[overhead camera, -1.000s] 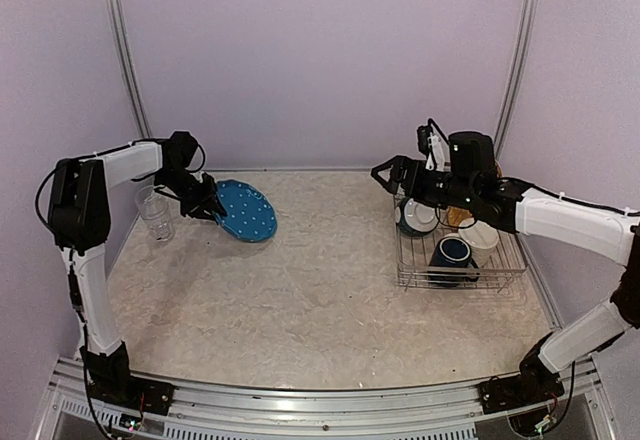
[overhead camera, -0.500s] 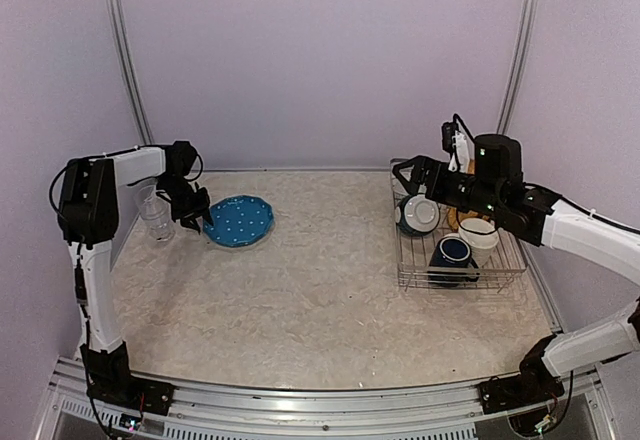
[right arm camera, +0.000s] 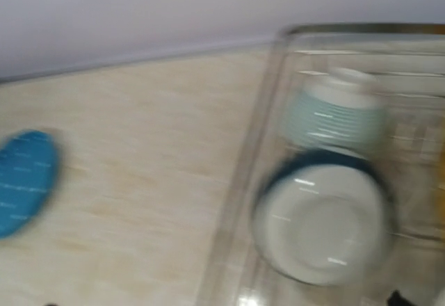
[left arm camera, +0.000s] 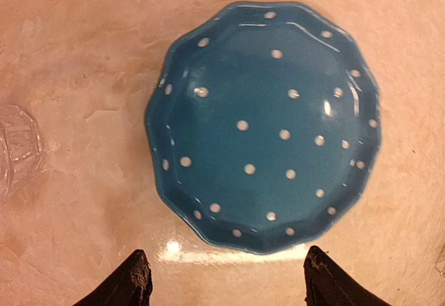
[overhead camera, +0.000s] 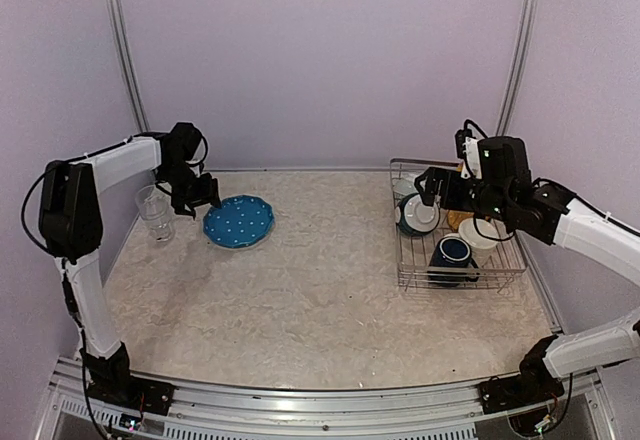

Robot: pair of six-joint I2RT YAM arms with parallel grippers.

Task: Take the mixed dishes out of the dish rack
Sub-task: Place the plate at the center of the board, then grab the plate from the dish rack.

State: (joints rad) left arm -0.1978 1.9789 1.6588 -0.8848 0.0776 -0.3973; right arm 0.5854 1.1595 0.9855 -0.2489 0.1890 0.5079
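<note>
Plate is lying flat on the worktop — my left tool is hanging released, so I'm planning a straight lift clear of the tumbler.

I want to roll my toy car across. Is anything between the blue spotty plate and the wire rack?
Nothing. In the top view, only bare table lies between the blue plate and the dish rack.
</note>
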